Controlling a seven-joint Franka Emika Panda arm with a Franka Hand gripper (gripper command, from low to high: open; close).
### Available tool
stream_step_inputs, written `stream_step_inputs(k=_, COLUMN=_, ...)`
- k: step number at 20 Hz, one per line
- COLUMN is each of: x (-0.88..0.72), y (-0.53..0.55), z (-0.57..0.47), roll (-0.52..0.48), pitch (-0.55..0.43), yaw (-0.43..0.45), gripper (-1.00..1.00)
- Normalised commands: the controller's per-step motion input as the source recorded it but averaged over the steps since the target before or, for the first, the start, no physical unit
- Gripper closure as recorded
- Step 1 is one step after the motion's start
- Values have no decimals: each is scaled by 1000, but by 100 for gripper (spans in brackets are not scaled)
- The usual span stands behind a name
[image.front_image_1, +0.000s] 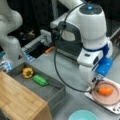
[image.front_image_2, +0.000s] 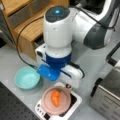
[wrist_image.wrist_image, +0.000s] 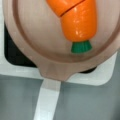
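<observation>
1. Carrot (wrist_image.wrist_image: 78, 22), an orange toy one with a green stub, lies in the pink pan (wrist_image.wrist_image: 30, 37); in the wrist view it fills the top, and a seam crosses its body.
2. Pink pan sits on a small white toy stove (image.front_image_2: 75, 102), its handle (wrist_image.wrist_image: 48, 97) pointing to the wrist view's bottom.
3. Tool is not visible in the wrist view; in both front views the arm's wrist hangs just above the pan's edge and hides the fingers, so I cannot tell if they are spread or pressed together.
4. As a judgement, the step in hand is hovering above the carrot; a next move would need a straight descent, with fingers on both sides of the body.
5. Farther, on the desk (image.front_image_1: 72, 72), stand a teal bowl (image.front_image_2: 26, 77) and a grey tray (image.front_image_1: 50, 92) with a yellow pepper (image.front_image_1: 28, 72) and a green vegetable (image.front_image_1: 40, 80).
</observation>
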Motion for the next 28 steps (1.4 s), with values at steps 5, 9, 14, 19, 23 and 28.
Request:
stream_step_inputs(k=5, x=391, y=159, z=27, roll=-166, pitch=127, yaw=-77, gripper=-100)
stream_step_inputs(k=9, x=346, y=147, z=52, roll=-222, pitch=102, yaw=-28, gripper=-100)
stream_step_inputs(k=14, x=341, y=131, z=32, roll=-258, pitch=105, yaw=-21, gripper=-100)
stream_step_inputs(k=19, x=353, y=191, z=-26, roll=-260, pitch=92, yaw=-52, gripper=-100)
stream_step_inputs(k=23, x=340, y=216, z=-42, roll=-276, pitch=72, yaw=-32, gripper=-100)
stream_step_inputs(k=28, x=319, y=194, z=-27, roll=-300, pitch=73, yaw=-3, gripper=-100)
